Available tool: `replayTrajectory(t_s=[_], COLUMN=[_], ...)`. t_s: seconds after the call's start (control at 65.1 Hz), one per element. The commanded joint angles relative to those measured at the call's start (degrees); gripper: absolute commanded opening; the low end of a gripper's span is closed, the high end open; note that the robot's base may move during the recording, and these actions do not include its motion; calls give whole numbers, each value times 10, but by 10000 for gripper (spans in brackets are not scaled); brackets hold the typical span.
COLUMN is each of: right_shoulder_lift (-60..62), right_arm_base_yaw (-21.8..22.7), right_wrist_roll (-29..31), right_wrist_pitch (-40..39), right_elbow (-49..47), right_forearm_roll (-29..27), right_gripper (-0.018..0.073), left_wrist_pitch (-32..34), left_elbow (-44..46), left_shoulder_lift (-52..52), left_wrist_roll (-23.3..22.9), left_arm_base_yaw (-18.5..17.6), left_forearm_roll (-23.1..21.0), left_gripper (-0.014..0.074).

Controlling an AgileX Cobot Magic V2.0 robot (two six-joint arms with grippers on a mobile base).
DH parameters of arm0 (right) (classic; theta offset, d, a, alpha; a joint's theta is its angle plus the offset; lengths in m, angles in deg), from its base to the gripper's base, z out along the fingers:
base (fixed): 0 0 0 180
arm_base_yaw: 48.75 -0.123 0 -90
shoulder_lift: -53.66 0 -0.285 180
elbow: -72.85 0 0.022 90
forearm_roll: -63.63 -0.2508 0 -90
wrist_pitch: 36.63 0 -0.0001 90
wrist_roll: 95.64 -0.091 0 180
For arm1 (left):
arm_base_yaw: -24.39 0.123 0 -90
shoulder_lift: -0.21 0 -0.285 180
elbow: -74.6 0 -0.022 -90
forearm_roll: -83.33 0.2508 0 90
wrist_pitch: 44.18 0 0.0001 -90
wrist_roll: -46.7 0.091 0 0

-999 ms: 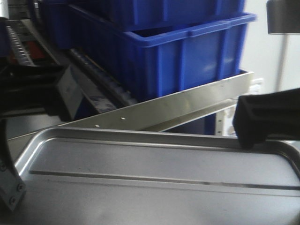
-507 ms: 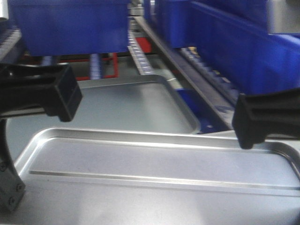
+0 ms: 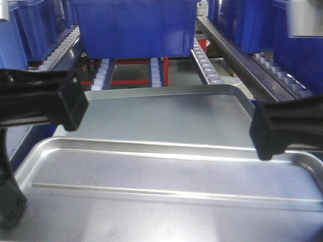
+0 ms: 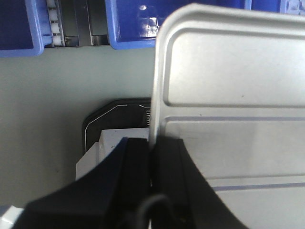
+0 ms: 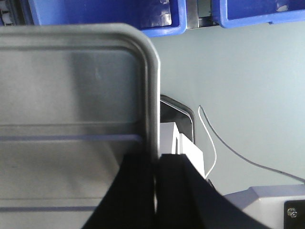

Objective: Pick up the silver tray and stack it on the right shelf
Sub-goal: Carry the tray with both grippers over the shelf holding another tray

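Observation:
I hold the silver tray level in the foreground; it is shiny and has two long ridges. My left gripper is shut on its left rim, seen as a black block in the front view. My right gripper is shut on the tray's right rim and shows as a black block in the front view. The right shelf, with sloping rails of white rollers, lies straight ahead beyond the tray.
A duller grey tray without ridges lies on the shelf rollers just behind the held tray. Blue bins sit on the rack behind and to both sides. Below the tray are grey floor, the robot's base and a white cable.
The view has swung across the rack: the blue bins and steel bar at the right gave way to the roller shelf and grey tray, now centred. Tray and grippers keep their places in the frame.

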Motion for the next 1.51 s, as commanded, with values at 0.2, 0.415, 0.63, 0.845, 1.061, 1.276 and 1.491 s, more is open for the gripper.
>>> replayTrajectory(t_s=[0.2, 0.415, 0.63, 0.845, 1.061, 1.276, 1.491], right_shoulder_lift=[12, 12, 12, 12, 12, 12, 12], right_arm_base_yaw=[2, 2, 2, 2, 2, 2, 2], right_wrist_roll=[3, 3, 3, 3, 3, 3, 3], right_wrist_pitch=[129, 129, 129, 129, 129, 129, 129], right_elbow=[-8, -8, -8, -8, -8, -8, -8], right_forearm_roll=[39, 39, 39, 39, 39, 39, 39], right_gripper=[69, 69, 69, 69, 69, 69, 69], left_wrist_pitch=[-76, -76, -76, -76, -76, -76, -76], left_elbow=[9, 9, 9, 9, 9, 9, 9], left_shoulder_lift=[-13, -13, -13, -13, -13, -13, -13], left_wrist_roll=[-2, -2, -2, -2, -2, -2, -2], left_arm_base_yaw=[0, 0, 0, 0, 0, 0, 0], left_forearm_roll=[39, 39, 39, 39, 39, 39, 39], left_gripper=[-101, -101, -101, -101, -101, -101, -101])
